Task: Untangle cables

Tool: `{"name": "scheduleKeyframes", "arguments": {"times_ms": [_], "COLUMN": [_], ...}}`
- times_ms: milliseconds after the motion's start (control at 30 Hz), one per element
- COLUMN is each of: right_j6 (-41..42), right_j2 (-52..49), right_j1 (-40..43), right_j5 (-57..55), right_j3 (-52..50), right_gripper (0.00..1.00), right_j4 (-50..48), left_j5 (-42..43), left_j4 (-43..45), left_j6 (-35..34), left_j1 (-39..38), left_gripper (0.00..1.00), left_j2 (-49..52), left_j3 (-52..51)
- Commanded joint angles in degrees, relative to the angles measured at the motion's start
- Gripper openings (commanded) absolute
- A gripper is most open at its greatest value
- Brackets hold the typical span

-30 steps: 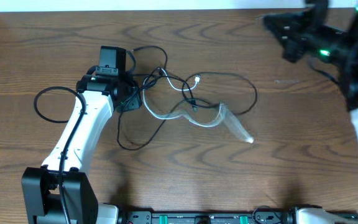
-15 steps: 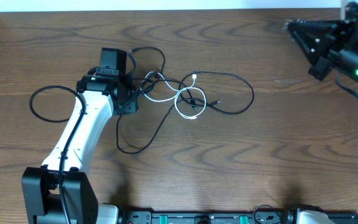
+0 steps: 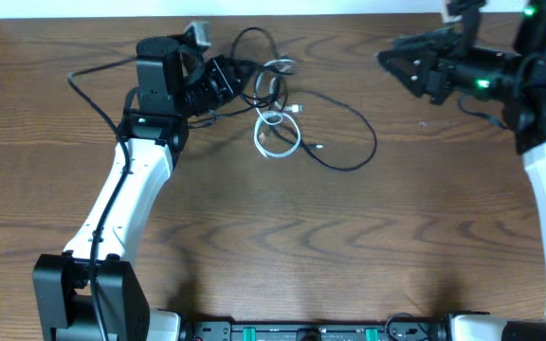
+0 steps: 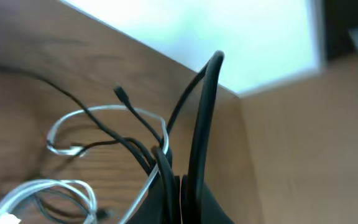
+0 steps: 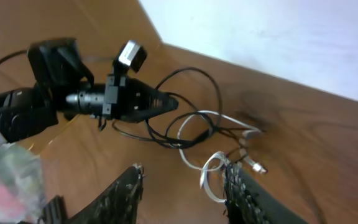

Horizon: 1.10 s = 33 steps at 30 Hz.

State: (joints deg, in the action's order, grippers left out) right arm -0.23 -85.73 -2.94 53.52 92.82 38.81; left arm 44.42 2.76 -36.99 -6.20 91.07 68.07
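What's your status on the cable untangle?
Left hand shut on the cables at the tangle's left end. Right hand open, empty, off to the side. Black and white strands knotted together. No obstruction seen.

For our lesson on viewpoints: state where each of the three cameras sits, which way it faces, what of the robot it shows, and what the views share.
Overhead: above the table, facing straight down; both arms, the left gripper and the right gripper show.
Left wrist: on the left arm, facing along its shut fingers at the cables they pinch.
Right wrist: raised, facing down across the table at the left gripper; its own open fingers frame the bottom.
Shared: the white cable shows in all three.
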Motion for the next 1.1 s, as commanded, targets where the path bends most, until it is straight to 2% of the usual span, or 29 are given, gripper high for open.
{"name": "scheduleKeyframes", "arguments": {"times_ms": [0,167,333,433,700,833,1067], "right_j6": [-2.2,-2.2,-2.2,-2.4,-11.6,-17.6,-26.3], "right_j2": [-1.7,-4.6,-8.5,-11.1,-16.1,-15.2,-9.7], "right_j1": [-2.5,-6.4,-9.6,-10.3,-10.5,-10.4,-11.1], "right_j5": [-1.2,-5.0,-8.7,-11.2,-8.9,-3.1,-1.9], "right_j3": [0.1,0.1,0.1,0.1,0.1,0.1,0.1], "right_gripper": [0.42,0.45,0.45,0.45,0.48,0.47,0.47], "right_j4": [0.2,0.5,1.2,2.1,7.2,7.5,10.2], "left_j5": [12.7,23.1,28.3,28.8,30.0,29.5,29.5], "left_j4": [0.9,0.8,0.8,0.7,-0.4,-2.1,-7.1], "left_j6": [7.0,11.8,11.9,11.2,11.3,11.5,11.2], "left_j1": [0.2,0.1,0.1,0.1,0.1,0.1,0.1], "left_gripper": [0.08,0.08,0.08,0.08,0.08,0.08,0.08], "left_j2": [-1.0,-1.0,-1.0,-1.0,-1.0,-1.0,-1.0], "left_j3": [0.3,0.3,0.3,0.3,0.3,0.3,0.3]}}
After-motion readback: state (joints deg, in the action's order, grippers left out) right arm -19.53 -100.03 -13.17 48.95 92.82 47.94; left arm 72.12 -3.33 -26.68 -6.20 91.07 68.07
